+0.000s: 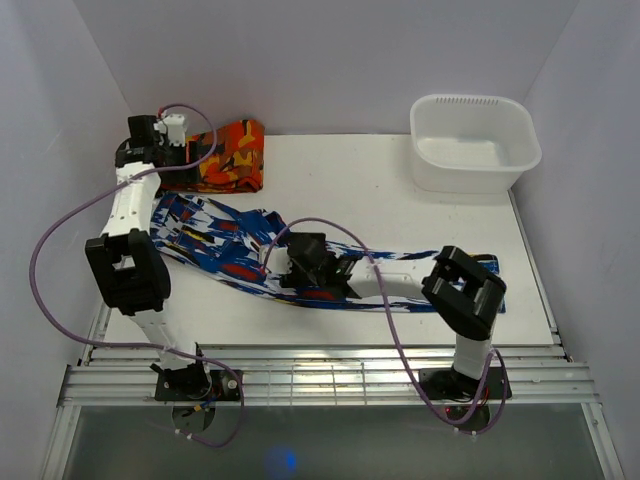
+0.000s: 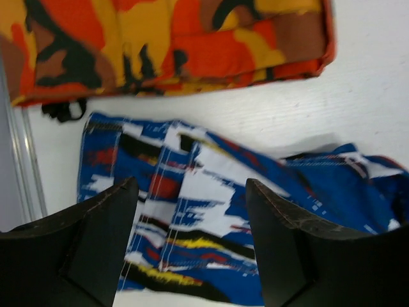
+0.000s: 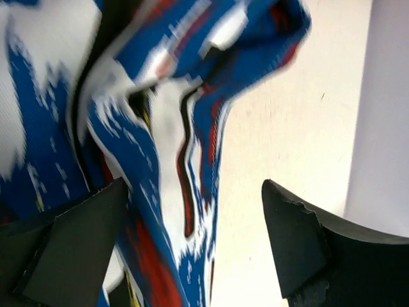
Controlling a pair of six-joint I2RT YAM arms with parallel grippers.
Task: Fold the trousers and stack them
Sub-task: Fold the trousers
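Note:
The trousers (image 1: 240,245), in a blue-and-white streaky print, lie stretched across the table from the left edge to the right arm. My left gripper (image 1: 148,155) hovers over their left end, close to the orange cloth. In the left wrist view it (image 2: 192,185) is open, with the trousers (image 2: 211,204) below the gap and nothing gripped. My right gripper (image 1: 300,262) is over the middle of the trousers. Seen from the right wrist it (image 3: 195,185) is open too. A bunched fold of the trousers (image 3: 160,153) runs beside the left finger (image 3: 83,236), and bare table lies by the right one.
A folded orange-red-and-black cloth (image 1: 228,155) lies at the back left, just beyond the trousers' end (image 2: 160,38). A white plastic tub (image 1: 475,145) stands at the back right. A metal rail (image 2: 25,166) runs along the table's left edge.

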